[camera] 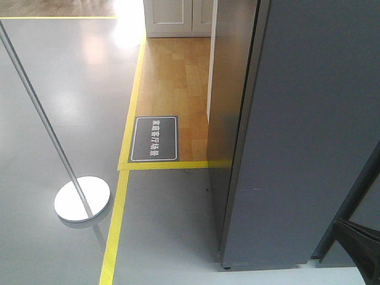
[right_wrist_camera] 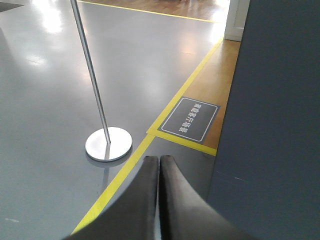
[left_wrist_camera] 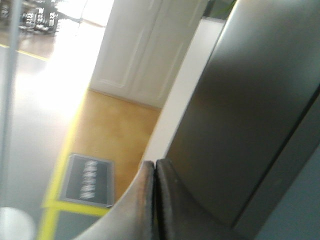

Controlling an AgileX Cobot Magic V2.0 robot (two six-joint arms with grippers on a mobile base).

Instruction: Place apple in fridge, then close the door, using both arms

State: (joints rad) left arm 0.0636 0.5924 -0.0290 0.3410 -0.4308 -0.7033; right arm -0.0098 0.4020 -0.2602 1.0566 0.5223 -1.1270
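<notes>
The fridge (camera: 237,119) stands dark grey at the right of the front view. Its broad front face, the door (camera: 314,130), lies flush against the body along a thin seam, and no white inside shows. The apple is out of view in every frame. My left gripper (left_wrist_camera: 154,163) is shut with nothing between its fingers, close beside the fridge's dark wall (left_wrist_camera: 250,100). Low over the grey floor, my right gripper (right_wrist_camera: 159,157) is also shut and empty, with the dark grey fridge face (right_wrist_camera: 270,125) just to its right. A black arm part (camera: 358,240) shows at the bottom right.
A metal post (camera: 41,113) on a round white base (camera: 82,199) stands on the grey floor at left. Yellow tape lines (camera: 116,225) border a wood floor patch holding a dark floor sign (camera: 154,138). White cabinet doors (camera: 178,18) stand at the back.
</notes>
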